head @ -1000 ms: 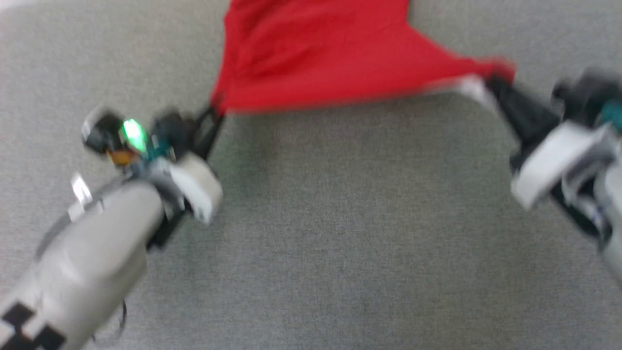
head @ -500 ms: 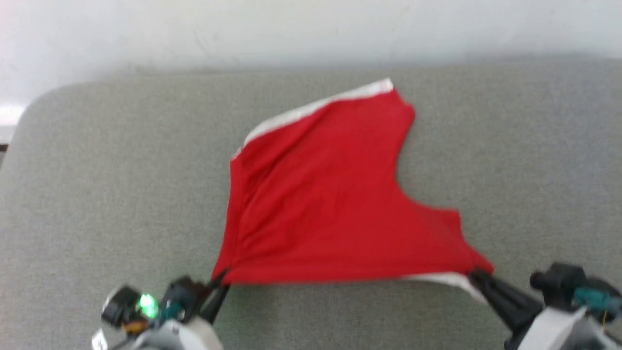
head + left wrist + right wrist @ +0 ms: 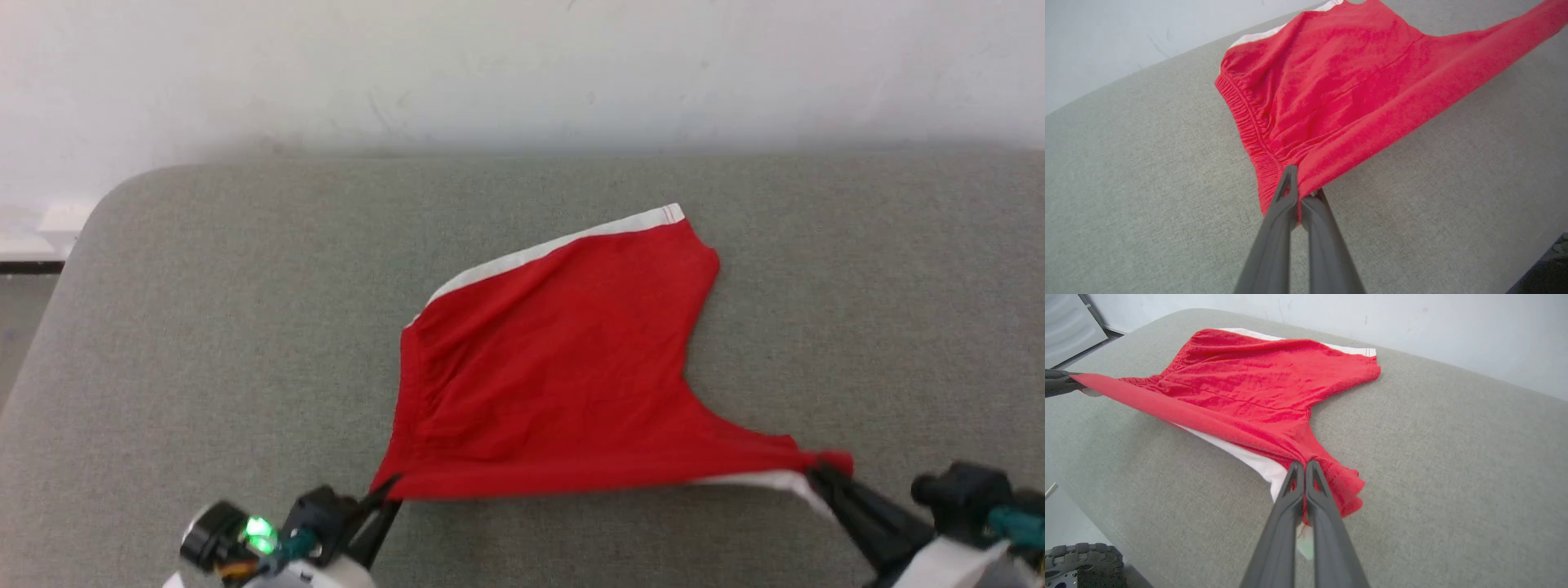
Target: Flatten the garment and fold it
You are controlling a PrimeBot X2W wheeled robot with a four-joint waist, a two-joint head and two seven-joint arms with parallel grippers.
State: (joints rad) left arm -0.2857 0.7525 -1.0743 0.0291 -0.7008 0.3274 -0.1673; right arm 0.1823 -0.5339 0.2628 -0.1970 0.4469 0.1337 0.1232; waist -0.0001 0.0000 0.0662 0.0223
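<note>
The garment (image 3: 563, 376), red shorts with white side stripes, lies on the grey padded table (image 3: 204, 327) with its near edge stretched taut between both grippers. My left gripper (image 3: 390, 487) is shut on the near corner of the gathered waistband (image 3: 1249, 134); in the left wrist view the left gripper (image 3: 1300, 185) pinches red cloth. My right gripper (image 3: 816, 472) is shut on the near leg's hem corner, where a white stripe (image 3: 1249, 459) shows under the red in the right wrist view, right gripper (image 3: 1305, 464). The far leg (image 3: 653, 245) rests flat.
A white wall (image 3: 522, 73) rises behind the table's far edge. The table's rounded left corner (image 3: 106, 204) drops to the floor. A wheel of my base (image 3: 1084, 555) shows below the near edge in the right wrist view.
The head camera has tilted up, so the whole garment and the wall now show. Both grippers keep their grip on the stretched near edge.
</note>
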